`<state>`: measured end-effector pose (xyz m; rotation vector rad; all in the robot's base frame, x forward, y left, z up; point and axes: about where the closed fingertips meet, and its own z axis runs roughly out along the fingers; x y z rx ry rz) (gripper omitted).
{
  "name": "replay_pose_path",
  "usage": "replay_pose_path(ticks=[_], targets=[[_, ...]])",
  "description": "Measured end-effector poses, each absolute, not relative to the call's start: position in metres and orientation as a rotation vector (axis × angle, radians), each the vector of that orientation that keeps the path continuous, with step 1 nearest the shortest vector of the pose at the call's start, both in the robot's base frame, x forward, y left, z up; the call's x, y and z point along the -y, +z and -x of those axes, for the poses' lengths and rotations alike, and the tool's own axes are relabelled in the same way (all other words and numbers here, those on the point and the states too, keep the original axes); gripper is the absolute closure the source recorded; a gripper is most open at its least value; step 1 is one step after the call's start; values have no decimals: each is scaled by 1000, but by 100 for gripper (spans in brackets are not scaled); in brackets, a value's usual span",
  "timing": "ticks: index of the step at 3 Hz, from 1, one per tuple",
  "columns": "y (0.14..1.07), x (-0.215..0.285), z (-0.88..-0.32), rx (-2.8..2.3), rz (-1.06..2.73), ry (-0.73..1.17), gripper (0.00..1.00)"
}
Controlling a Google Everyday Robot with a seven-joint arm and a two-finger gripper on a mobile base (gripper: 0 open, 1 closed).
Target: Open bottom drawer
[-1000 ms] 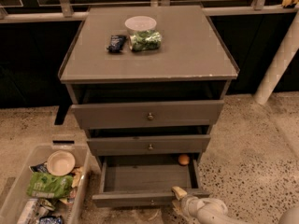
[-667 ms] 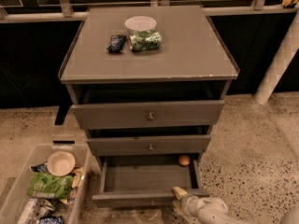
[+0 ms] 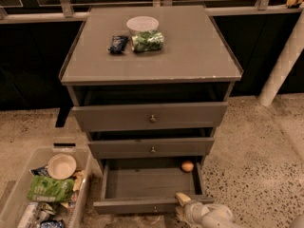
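Resting at the front right corner of the bottom drawer (image 3: 142,206), claw (image 3: 182,199); whether it is open or closed cannot be told. Drawer stands pulled well out of the cabinet (image 3: 190,51); opening seems nearly complete. Next: back the claw clear without nudging the front.

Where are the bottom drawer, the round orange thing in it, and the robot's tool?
bottom drawer (image 3: 133,206): camera view, on its grey front panel.
round orange thing (image 3: 187,166): camera view, its middle, in the drawer's back right corner.
tool (image 3: 182,199): camera view, its tip, at the drawer's front right corner.
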<state>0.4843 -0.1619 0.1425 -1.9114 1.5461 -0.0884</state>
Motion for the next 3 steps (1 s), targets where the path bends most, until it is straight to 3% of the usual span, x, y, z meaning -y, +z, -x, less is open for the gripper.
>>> replay_pose_path(ticks=[3], targets=[[136,161,-453,-1513,1935,-75,100]])
